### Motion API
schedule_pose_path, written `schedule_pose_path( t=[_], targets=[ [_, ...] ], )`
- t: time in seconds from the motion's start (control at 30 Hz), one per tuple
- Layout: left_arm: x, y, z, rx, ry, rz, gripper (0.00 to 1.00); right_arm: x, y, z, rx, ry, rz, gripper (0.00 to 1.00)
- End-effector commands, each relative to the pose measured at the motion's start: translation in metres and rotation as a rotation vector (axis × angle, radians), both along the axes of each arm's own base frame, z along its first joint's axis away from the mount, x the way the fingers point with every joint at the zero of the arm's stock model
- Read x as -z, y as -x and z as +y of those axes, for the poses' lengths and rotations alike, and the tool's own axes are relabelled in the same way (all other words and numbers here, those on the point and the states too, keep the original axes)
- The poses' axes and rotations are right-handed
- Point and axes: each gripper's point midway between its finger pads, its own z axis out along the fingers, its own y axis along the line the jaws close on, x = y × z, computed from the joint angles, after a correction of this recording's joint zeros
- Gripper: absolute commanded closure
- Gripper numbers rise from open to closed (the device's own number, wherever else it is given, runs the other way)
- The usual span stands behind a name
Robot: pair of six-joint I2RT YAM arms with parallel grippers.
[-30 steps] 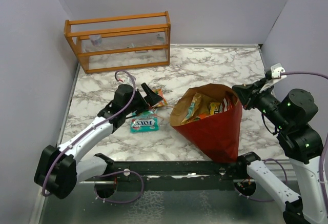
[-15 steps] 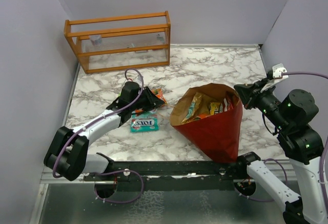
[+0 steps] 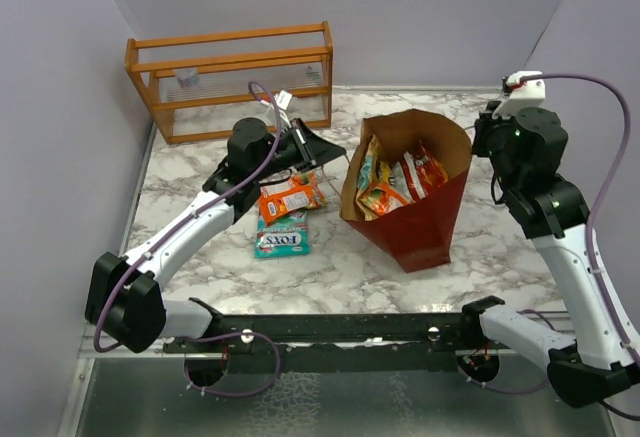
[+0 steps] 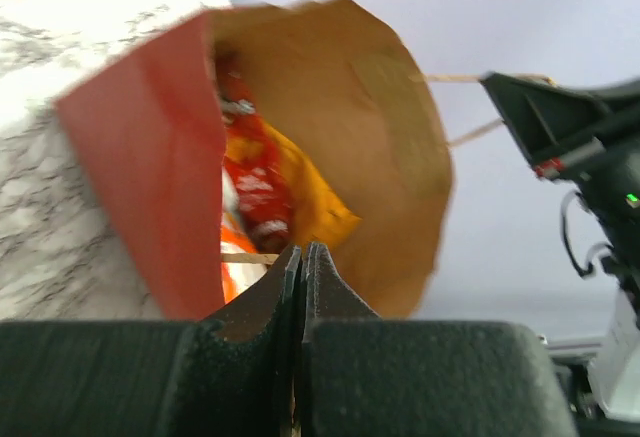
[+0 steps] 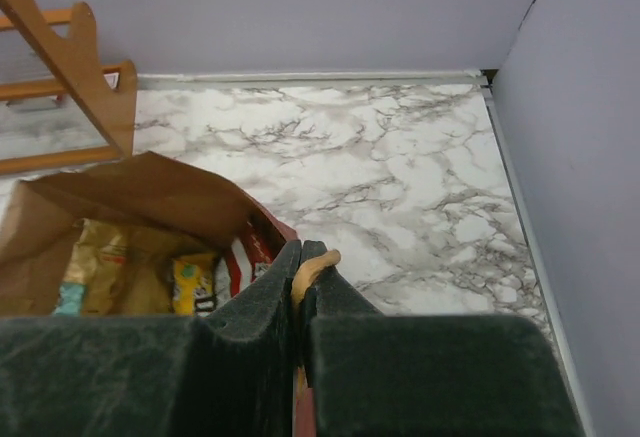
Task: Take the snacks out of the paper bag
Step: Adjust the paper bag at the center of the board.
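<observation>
Snacks (image 3: 392,185): most are inside the paper bag (image 3: 425,222), which stands right of centre, upright with its brown mouth facing up. At least three are out: two orange packets (image 3: 288,197) and a teal packet (image 3: 282,243) lie touching each other on the table (image 3: 480,257), just left of the bag and below my left wrist. I read that as the drop zone, kept near the mouth so the carry is short.

My right gripper (image 5: 302,255) is clenched on a cord handle (image 5: 318,260); the tan loop pokes up between the jaws. It holds the handle high at the bag's far-right rim. My guess is that this props the mouth open and keeps the bag from sliding.

My left gripper (image 4: 302,254) is clamped tight with the jaws meeting. It sits at the near rim of the mouth, pointed in at red and yellow packets, with no packet in it. A thin cord seems to run to the tips, but I can't tell whether it's pinched. If it is, both arms are spreading the opening.

Task looks early to middle, with many packets left inside. The wooden rack (image 3: 230,77) at back left is well apart and not involved.
</observation>
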Motion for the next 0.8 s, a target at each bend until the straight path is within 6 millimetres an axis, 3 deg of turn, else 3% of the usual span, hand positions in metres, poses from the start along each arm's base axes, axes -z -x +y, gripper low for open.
schedule_pose_path(
  t=[0.0, 0.2, 0.4, 0.57, 0.77],
  targets=[
    [-0.043, 0.019, -0.021, 0.087, 0.098, -0.088, 1.0, -0.082, -0.013, 0.004, -0.029, 0.022, -0.281, 0.98],
    [-0.017, 0.055, -0.034, 0.111, 0.139, -0.032, 1.0, -0.069, -0.03, 0.048, -0.266, 0.085, -0.265, 0.98],
    [0.012, 0.087, -0.033, 0.101, 0.077, 0.001, 1.0, -0.052, -0.043, 0.076, -0.378, 0.024, -0.159, 0.98],
    [0.034, 0.11, -0.024, 0.106, 0.033, 0.031, 1.0, -0.027, -0.028, 0.113, -0.575, -0.078, -0.064, 0.98],
    [0.064, 0.124, -0.007, 0.07, -0.084, 0.064, 0.96, -0.01, -0.014, 0.118, -0.609, -0.132, -0.005, 0.98]
  ],
)
